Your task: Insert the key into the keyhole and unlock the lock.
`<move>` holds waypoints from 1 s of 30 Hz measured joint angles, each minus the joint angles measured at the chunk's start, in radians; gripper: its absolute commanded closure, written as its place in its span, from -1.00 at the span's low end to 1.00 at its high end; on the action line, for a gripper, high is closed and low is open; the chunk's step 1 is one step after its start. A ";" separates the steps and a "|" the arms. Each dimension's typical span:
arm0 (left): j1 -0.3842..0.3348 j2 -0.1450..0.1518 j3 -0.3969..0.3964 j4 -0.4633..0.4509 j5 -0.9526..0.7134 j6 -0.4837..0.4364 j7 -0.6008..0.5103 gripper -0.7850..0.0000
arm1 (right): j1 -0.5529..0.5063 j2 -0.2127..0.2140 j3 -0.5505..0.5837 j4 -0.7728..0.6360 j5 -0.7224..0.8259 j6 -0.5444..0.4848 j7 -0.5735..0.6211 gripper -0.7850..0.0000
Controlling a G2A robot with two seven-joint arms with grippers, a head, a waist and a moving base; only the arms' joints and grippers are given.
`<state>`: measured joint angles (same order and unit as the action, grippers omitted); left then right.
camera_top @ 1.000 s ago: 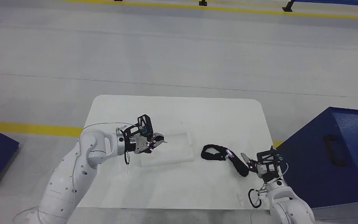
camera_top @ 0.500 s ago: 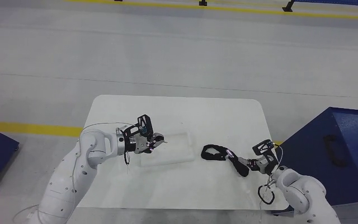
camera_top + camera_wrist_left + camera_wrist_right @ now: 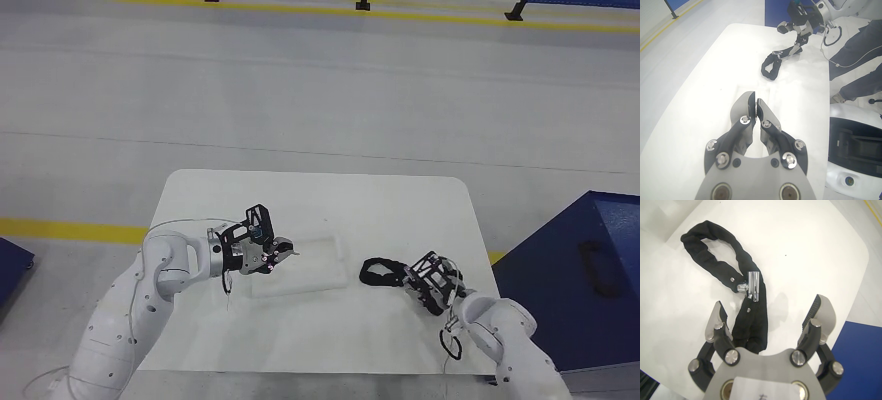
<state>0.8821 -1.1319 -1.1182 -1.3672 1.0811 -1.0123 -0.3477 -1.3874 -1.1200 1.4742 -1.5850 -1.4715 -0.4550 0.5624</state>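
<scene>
White table (image 3: 400,200), with a clear tray (image 3: 300,265) laid left of middle. Over it the left gripper (image 3: 755,99) is clamped tight on the key (image 3: 755,110), seen edge-on in the left wrist view. Nothing's parked between that and the lock (image 3: 383,272) further right. The right gripper (image 3: 769,303) is spread wide over the lock's end, and the chrome cylinder (image 3: 753,286) is shown close up in the right wrist view.

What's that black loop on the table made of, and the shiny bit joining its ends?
The black loop looks like matte woven fabric: it shows a ribbed weave and wrinkles, probably a sleeve over something stiffer. The shiny lock barrel looks like polished, chrome-like metal, judging by its mirror reflections.
</scene>
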 measured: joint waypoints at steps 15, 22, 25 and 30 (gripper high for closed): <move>0.000 0.000 0.000 0.000 0.000 0.000 0.000 1.00 | 0.168 -0.014 -0.093 0.196 0.089 -0.031 0.142 1.00; 0.000 0.000 0.000 0.000 0.000 0.000 0.000 1.00 | 0.178 -0.015 -0.104 0.223 0.115 -0.024 0.145 1.00; 0.000 0.000 0.000 0.000 0.000 0.000 0.000 1.00 | 0.181 -0.013 -0.085 0.238 0.169 -0.043 0.154 1.00; 0.000 0.000 0.000 0.000 0.000 0.000 0.000 1.00 | 0.191 -0.003 -0.019 0.277 0.328 -0.123 0.174 1.00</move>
<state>0.8821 -1.1319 -1.1182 -1.3672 1.0812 -1.0123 -0.3477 -1.1966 -1.1233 1.4553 -1.3076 -1.1439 -0.5784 0.7365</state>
